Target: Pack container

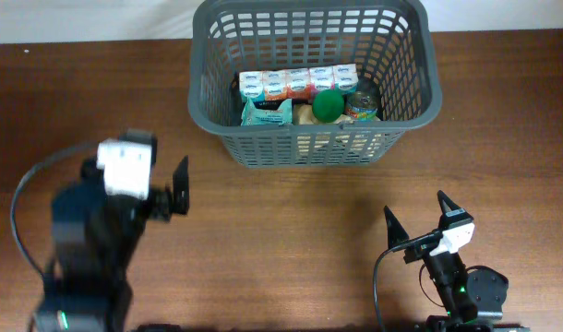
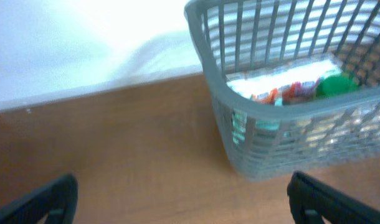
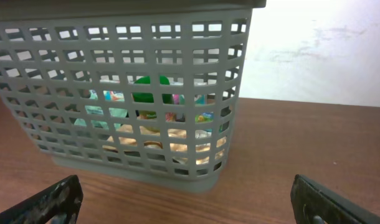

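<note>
Toward the far middle of the tabletop (image 1: 281,221), found one dark grey container (image 1: 311,148), upright, with slotted walls all round. Sat well apart from both sets of jaws: ahead and rightward of the left jaws, ahead and leftward of the right jaws, touched by neither. Saw the left jaws spread wide with nothing between them; saw the right jaws equally wide and empty. Inside the container, counted one row of small printed packs (image 1: 298,84) along the far side, one green round thing (image 1: 327,104), one teal pouch (image 1: 266,112), one tan item (image 1: 305,115) and one jar-like thing (image 1: 363,103), too small to name surely.
</note>
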Robot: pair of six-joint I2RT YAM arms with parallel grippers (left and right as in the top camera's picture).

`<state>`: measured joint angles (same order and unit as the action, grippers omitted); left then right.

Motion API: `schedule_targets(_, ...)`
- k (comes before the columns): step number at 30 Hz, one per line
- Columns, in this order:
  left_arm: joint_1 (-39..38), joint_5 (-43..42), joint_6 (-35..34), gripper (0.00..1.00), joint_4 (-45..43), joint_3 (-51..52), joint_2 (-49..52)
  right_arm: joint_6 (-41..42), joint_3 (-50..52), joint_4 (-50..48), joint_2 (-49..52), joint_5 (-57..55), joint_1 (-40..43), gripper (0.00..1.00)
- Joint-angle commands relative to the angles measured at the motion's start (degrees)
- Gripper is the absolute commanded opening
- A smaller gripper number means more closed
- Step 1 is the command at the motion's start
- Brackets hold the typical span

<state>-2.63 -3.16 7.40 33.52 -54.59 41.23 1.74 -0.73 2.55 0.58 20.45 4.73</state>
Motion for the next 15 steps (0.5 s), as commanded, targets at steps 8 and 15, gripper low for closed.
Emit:
schedule_targets(8, -0.22, 1.9, -0.48, 0.99, -26.82, 38.58, -33.24, 0.44, 0.42, 0.2, -0.37, -0.11, -0.59, 0.99)
schedule_targets(15, -0.17, 1.95, -0.46, 0.99, -32.35, 51.01, -40.98, 0.44, 0.42, 0.2, -0.37, -0.11, -0.59, 0.99)
